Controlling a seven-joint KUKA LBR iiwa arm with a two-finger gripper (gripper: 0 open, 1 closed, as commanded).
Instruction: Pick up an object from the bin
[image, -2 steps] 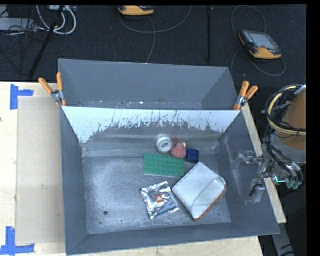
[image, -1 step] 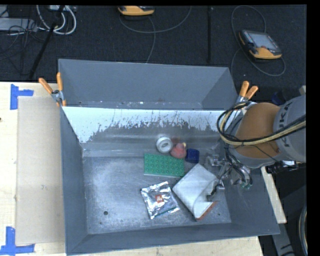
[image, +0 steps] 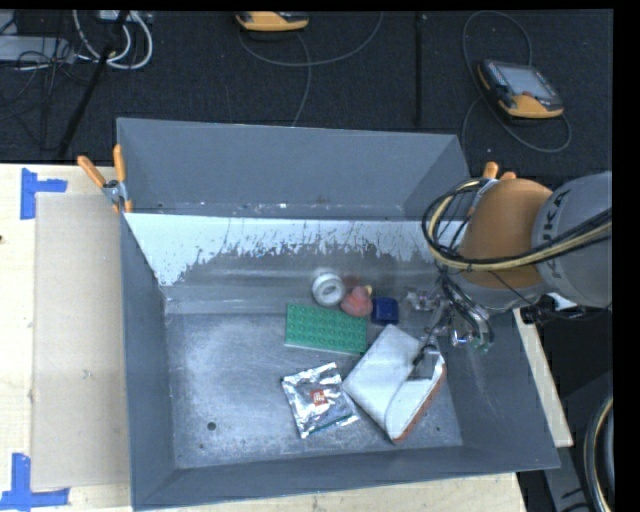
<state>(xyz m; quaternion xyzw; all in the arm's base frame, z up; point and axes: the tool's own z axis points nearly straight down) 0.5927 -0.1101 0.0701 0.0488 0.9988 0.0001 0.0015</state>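
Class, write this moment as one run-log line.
gripper: over white orange-edged pad | where: bin right | nearest: blue block, foil packet

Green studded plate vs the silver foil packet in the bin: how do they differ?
The green studded plate is flat and rigid-looking; the silver foil packet is crumpled. The plate is plain matte green, the packet shiny with a red mark. The plate lies nearer the back wall, the packet in front of it. Both rest on the bin floor.

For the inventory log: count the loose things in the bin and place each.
6: a silvery ring, pink lump and blue block at the back; green studded plate mid-floor; foil packet in front; white pad by the gripper. Others may hide beneath.
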